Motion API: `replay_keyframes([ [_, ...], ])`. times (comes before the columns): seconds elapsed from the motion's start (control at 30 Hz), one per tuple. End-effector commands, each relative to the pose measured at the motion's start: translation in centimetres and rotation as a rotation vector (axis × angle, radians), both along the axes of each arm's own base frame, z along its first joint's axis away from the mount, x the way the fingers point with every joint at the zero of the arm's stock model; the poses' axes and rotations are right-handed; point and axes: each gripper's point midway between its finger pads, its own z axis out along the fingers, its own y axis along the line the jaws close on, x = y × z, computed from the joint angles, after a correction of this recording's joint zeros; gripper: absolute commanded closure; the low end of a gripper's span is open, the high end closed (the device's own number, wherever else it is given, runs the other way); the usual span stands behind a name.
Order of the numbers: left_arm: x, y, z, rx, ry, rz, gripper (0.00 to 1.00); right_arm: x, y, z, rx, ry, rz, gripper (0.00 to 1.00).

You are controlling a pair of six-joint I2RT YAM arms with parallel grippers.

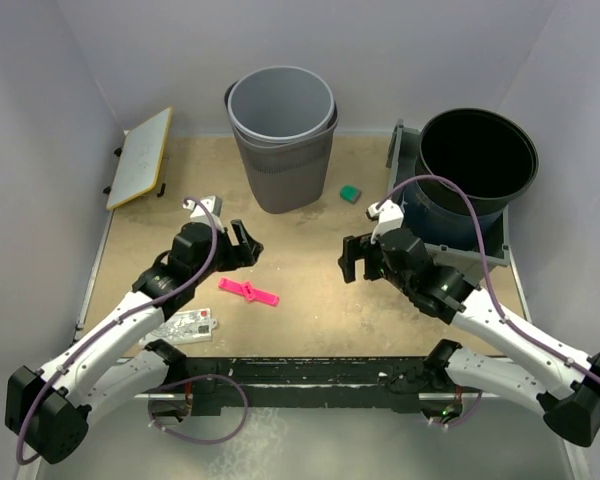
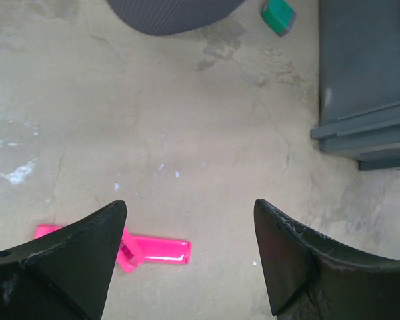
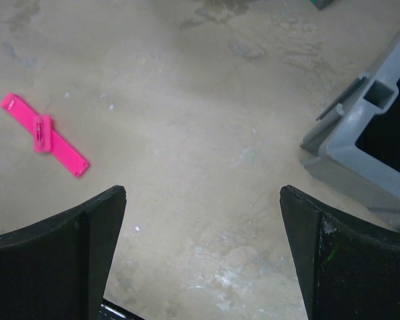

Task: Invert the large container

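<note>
A tall grey bin (image 1: 281,135) stands upright, mouth up, at the back middle of the table; its lower wall shows in the left wrist view (image 2: 167,13). A wide dark bucket (image 1: 475,170) stands upright, mouth up, in a grey tray (image 1: 408,150) at the back right. My left gripper (image 1: 245,245) is open and empty, near the table's middle left, in front of the grey bin (image 2: 190,203). My right gripper (image 1: 355,258) is open and empty, left of the tray (image 3: 203,190). Neither touches a container.
A pink clip (image 1: 248,291) lies between the arms, also in the wrist views (image 2: 157,249) (image 3: 43,133). A small green block (image 1: 351,192) sits right of the grey bin. A white board (image 1: 140,157) leans at the back left. A white card (image 1: 185,325) lies under the left arm.
</note>
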Motion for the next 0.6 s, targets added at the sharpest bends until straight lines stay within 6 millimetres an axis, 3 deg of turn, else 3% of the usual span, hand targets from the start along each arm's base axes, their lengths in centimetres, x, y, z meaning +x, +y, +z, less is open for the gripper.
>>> replay_keyframes([
  [0.0, 1.0, -2.3, 2.4, -0.1, -0.074, -0.03, 0.25, -0.9, -1.2, -0.1, -0.037, -0.007, 0.012, 0.0],
  [0.23, 1.9, -3.2, 2.5, -0.121, -0.065, -0.015, 0.24, 0.4, -3.1, 2.4, -0.031, -0.087, -0.116, 0.0],
  [0.37, 2.1, -2.8, 2.8, -0.116, -0.081, 0.007, 0.24, 2.0, -2.9, 4.0, -0.057, -0.111, -0.162, 0.0],
  [0.43, 2.1, -2.8, 2.8, -0.111, -0.079, 0.006, 0.24, 3.4, -2.3, 5.7, -0.068, -0.134, -0.196, 0.0],
  [0.57, 2.2, -2.6, 2.6, -0.097, -0.063, 0.017, 0.23, 5.7, 0.7, 6.4, -0.075, -0.132, -0.147, 0.0],
])
